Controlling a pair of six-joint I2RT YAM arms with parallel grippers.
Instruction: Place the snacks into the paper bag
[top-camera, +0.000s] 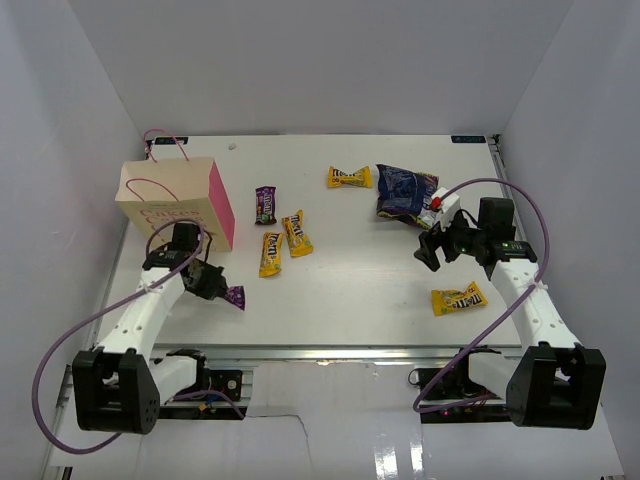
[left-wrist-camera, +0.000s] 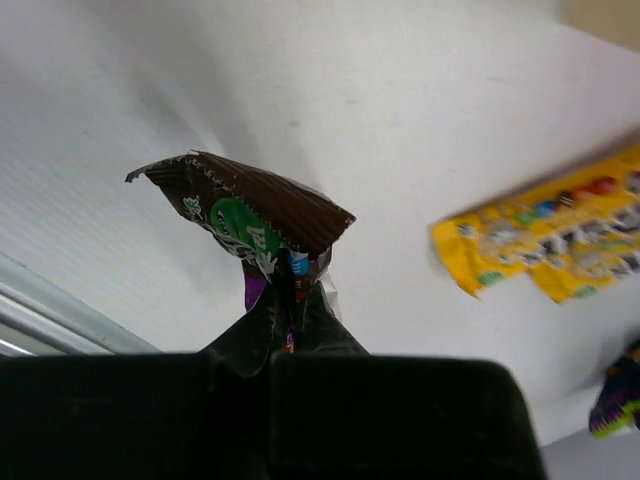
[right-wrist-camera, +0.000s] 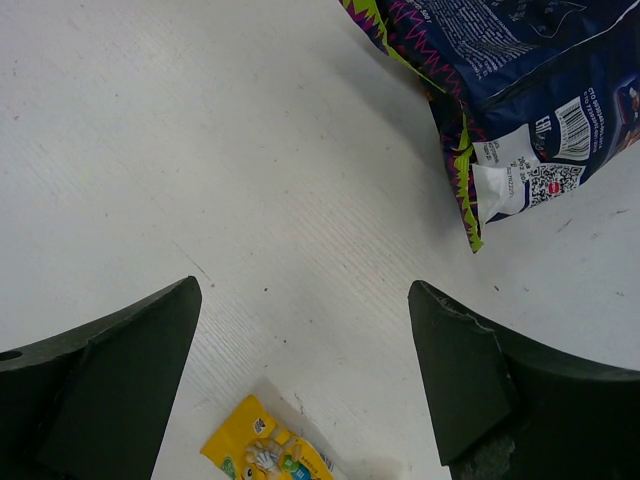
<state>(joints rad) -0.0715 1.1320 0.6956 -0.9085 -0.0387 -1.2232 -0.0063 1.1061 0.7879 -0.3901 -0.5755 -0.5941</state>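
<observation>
- Candy packet (left-wrist-camera: 250, 210), brown, pinched by one end in clenched left fingers (left-wrist-camera: 380, 410), ready for the paper bag (top-camera: 170, 200) nearby.
- Right fingers (right-wrist-camera: 110, 380) spread, empty, over bare table near a yellow packet (right-wrist-camera: 270, 455).

Saw a matt white table (right-wrist-camera: 200, 150) with a fine, slightly rough woodgrain-like texture. Spotted glossy crinkled film on the dark blue snack bag (right-wrist-camera: 520, 60) and the yellow candy packet (right-wrist-camera: 262, 452), plus shiny foil with a ribbed, serrated seal on the brown candy packet (left-wrist-camera: 250, 205). Also noticed plain matt paper, pretty smooth-looking, on the paper bag (top-camera: 165, 195).
</observation>
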